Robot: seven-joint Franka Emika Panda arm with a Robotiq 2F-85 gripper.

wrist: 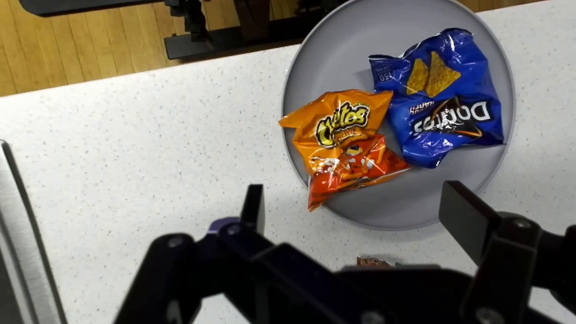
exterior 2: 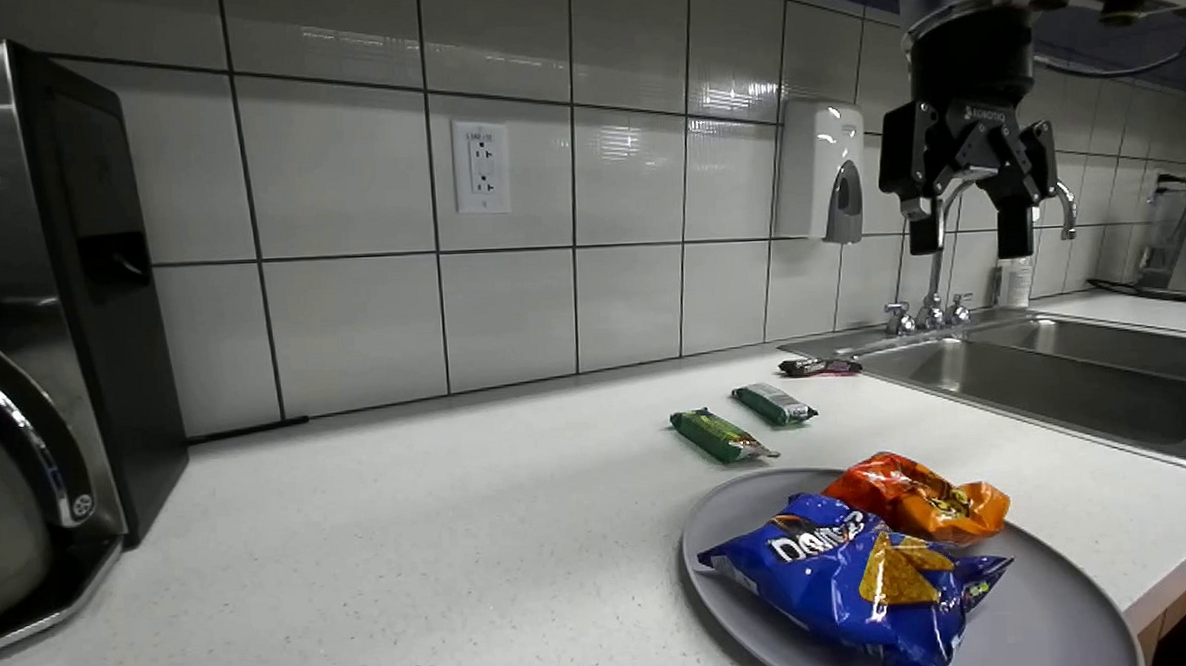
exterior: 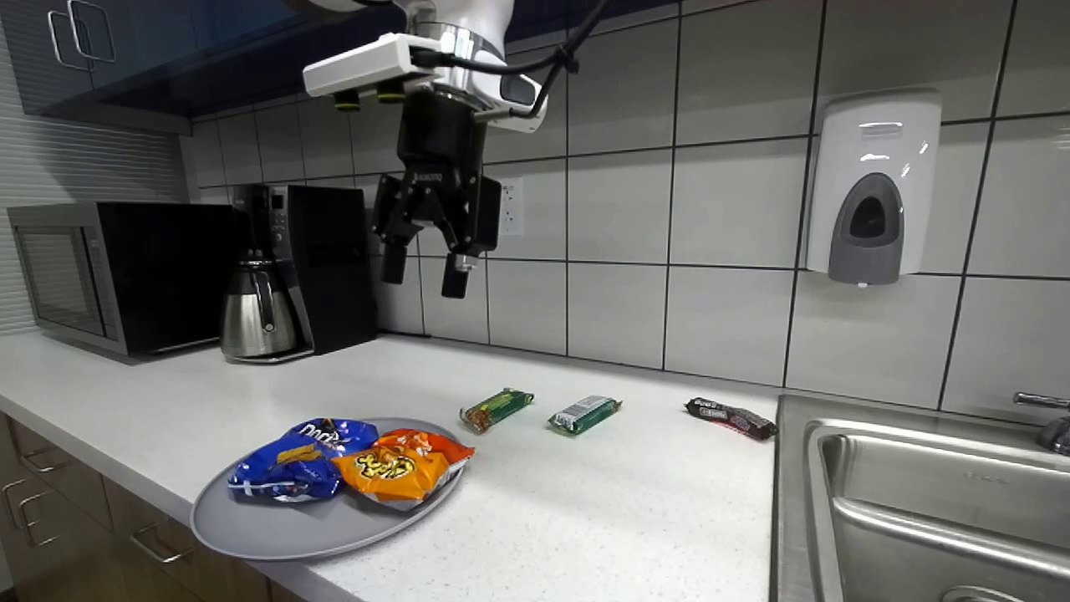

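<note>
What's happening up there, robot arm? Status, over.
Fingers open, holding nothing, above the counter. Doritos bag, Cheetos bag on gray plate. Nothing visible between fingers and bags.

The white counter [exterior: 602,510] carries a gray plate [exterior: 276,528] at its front edge. Three wrapped bars [exterior: 584,414] lie nearer the back edge.

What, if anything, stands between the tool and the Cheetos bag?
Nothing visible does. The open, empty tool hangs above the counter, and in the wrist view the Cheetos bag lies uncovered on the plate. The Doritos bag sits beside it, not over it.
</note>
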